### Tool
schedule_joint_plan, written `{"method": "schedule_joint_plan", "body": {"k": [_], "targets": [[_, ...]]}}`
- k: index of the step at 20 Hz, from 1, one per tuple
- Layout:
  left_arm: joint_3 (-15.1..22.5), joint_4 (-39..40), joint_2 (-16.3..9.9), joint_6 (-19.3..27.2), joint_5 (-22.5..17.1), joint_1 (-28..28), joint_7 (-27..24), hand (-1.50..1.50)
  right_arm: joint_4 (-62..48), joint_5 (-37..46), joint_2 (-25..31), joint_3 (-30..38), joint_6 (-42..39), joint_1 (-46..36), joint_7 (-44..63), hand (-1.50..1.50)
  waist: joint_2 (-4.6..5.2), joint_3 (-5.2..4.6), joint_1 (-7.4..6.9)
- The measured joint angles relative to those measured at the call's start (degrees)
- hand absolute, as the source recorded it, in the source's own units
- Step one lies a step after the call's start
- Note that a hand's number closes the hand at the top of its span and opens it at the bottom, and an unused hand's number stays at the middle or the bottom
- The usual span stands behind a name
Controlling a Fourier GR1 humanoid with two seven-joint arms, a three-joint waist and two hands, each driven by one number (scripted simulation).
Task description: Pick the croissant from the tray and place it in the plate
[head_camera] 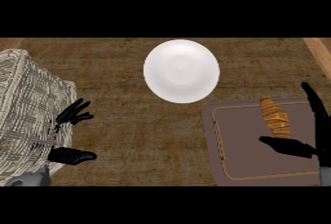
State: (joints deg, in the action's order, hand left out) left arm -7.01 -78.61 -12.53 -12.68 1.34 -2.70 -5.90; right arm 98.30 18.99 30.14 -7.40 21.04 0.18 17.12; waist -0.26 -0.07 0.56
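Here my right hand (311,146) is spread wide over the right side of the tray (239,166), thumb stretched left and fingers pointing far, with the croissant (275,118) lying between them on the tray, not yet gripped. Further out, the white plate (181,71) sits on the counter (142,135), up and to the left of the tray. My left hand (71,135) rests open at the left, against a wicker basket (29,113).
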Motion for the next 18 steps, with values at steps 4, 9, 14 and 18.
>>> {"method": "schedule_joint_plan", "body": {"k": [4, 9, 14, 18], "targets": [[-1.4, -0.5, 1.2, -0.5, 1.0, -0.5, 0.0, 0.00, 2.6, 0.7, 4.7, -1.0, -7.9, -0.9, 10.2, -1.50, 0.07, 0.03, -0.37], [-2.7, 0.3, 2.5, -0.8, 3.4, -0.8, -0.8, 0.00, 5.7, -0.8, 6.8, -0.8, -15.6, -1.9, 19.4, -1.50, 0.12, 0.15, -0.44], [-3.7, -0.8, 3.6, -1.6, 4.5, -0.5, -0.5, 0.00, 4.3, -0.2, 6.9, -0.2, -20.7, -3.6, 24.5, -1.50, 0.17, 0.20, -0.63], [-4.8, -0.5, 4.2, -1.8, 5.4, -1.0, -0.5, 0.00, 1.1, 1.9, 6.0, -1.0, -23.5, -5.1, 26.3, -1.50, 0.20, 0.23, -0.73]]}}
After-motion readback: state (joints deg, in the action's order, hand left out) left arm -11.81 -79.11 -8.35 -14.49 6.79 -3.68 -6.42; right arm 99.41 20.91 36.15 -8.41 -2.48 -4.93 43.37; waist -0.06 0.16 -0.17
